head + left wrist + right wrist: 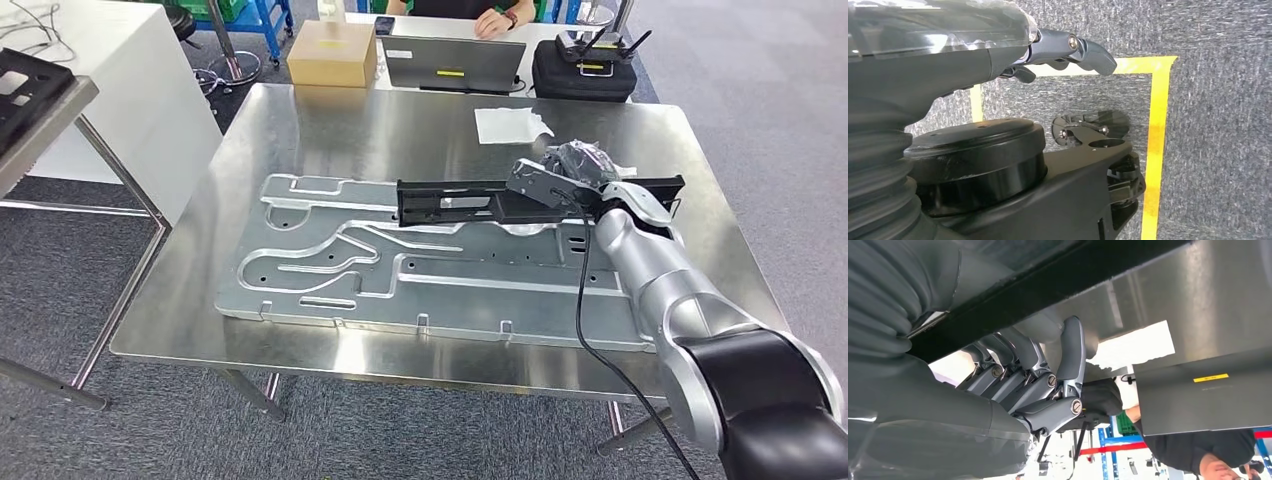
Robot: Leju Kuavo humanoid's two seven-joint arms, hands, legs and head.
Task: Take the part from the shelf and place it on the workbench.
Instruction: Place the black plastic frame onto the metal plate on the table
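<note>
The robot's right hand (578, 172) reaches out over the steel workbench (330, 120), its fingers (1020, 365) curled around a long black part (470, 202), gripping it near its right end. The part lies stretched crosswise over the far side of a big silver stamped panel (400, 270) that rests flat on the bench; whether it touches the panel or hangs just above it, I cannot tell. The left hand (1068, 52) hangs down over grey carpet marked with yellow tape (1158, 130), fingers bent inward with nothing in them. Past the bench, a person (497, 20) sits behind a grey laptop (455, 65), with a cardboard box (332, 54) and a black case (583, 70) on either side of it. A white sheet (510, 124) lies on the bench near the part.
</note>
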